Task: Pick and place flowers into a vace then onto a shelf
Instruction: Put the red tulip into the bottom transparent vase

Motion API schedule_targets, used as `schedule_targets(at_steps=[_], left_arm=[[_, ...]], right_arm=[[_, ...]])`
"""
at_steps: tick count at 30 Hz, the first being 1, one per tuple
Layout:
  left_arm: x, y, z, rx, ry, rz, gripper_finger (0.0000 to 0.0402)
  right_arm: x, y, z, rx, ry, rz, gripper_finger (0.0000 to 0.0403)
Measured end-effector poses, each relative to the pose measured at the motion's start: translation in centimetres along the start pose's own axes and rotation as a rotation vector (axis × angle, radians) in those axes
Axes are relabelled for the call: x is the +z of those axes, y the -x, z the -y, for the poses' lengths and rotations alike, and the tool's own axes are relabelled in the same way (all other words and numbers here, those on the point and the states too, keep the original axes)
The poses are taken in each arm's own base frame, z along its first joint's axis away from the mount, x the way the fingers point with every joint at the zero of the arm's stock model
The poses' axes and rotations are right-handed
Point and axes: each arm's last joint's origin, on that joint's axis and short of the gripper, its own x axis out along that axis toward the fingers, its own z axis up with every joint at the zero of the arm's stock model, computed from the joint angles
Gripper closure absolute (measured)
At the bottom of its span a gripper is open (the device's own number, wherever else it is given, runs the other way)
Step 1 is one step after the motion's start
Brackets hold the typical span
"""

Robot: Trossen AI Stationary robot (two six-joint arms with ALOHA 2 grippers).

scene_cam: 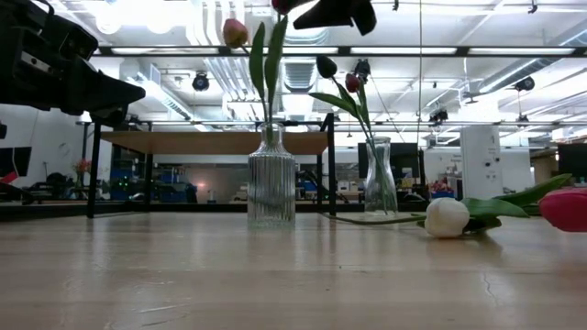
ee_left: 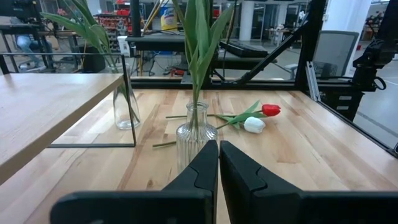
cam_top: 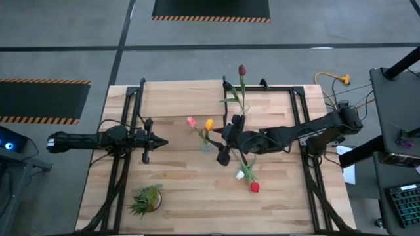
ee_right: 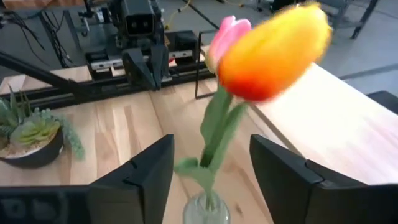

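A ribbed glass vase (cam_top: pixel 206 144) (scene_cam: pixel 271 188) stands mid-table with a pink tulip (ee_right: pixel 229 30) and an orange-yellow tulip (ee_right: pixel 273 50) upright in it. My right gripper (ee_right: pixel 211 180) (cam_top: pixel 226 139) hovers open above the vase's mouth. Its fingers stand on either side of the green stems (ee_right: pixel 214 134) without touching them. A second, smooth vase (scene_cam: pixel 380 179) (ee_left: pixel 124 106) holds a dark maroon tulip (cam_top: pixel 241 69) beside the shelf (cam_top: pixel 184 98). A white tulip (cam_top: pixel 240 175) and a red tulip (cam_top: pixel 254 187) lie flat on the table. My left gripper (ee_left: pixel 219 162) waits shut at the left.
A short spiky green plant in a bowl (cam_top: pixel 146 200) (ee_right: pixel 31 134) sits near the table's front left. The shelf's black legs (ee_left: pixel 127 99) stand close to the smooth vase. Black frame rails (cam_top: pixel 305 131) run along both sides of the table.
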Motion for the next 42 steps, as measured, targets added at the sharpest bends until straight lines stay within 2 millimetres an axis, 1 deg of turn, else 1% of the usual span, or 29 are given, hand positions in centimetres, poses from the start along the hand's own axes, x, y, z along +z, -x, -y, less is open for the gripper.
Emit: schedule_targets(at_steps=[5,10,16,22,26,33,36,40,42], left_arm=[[0.0,0.0,0.0,0.000,0.000,0.000,0.0402],[0.0,0.0,0.0,0.000,0.000,0.000,0.0402],[0.0,0.0,0.0,0.000,0.000,0.000,0.0402],[0.0,0.0,0.0,0.000,0.000,0.000,0.0402],[0.0,0.0,0.0,0.000,0.000,0.000,0.0402],[0.0,0.0,0.0,0.000,0.000,0.000,0.0402],[0.0,0.0,0.0,0.000,0.000,0.000,0.0402],[0.0,0.0,0.0,0.000,0.000,0.000,0.0402],[0.0,0.0,0.0,0.000,0.000,0.000,0.0402]], right_arm=[[0.4,0.9,0.4,-0.015,-0.006,-0.064,0.0182],[0.8,2.0,0.8,-0.024,-0.038,-0.106,0.0177],[-0.3,2.6,0.5,-0.028,-0.005,-0.209,0.0183],[-1.5,3.1,0.1,0.116,0.031,-0.380,0.0183],[-2.2,3.4,0.4,0.088,0.028,-0.449,0.0183],[-2.7,3.4,0.7,0.052,-0.012,-0.491,0.0183],[-3.3,3.1,0.7,0.039,-0.017,-0.506,0.0183],[-4.8,2.1,0.4,0.020,0.021,-0.569,0.0183],[-5.8,1.8,0.4,0.015,0.054,-0.644,0.0183]])
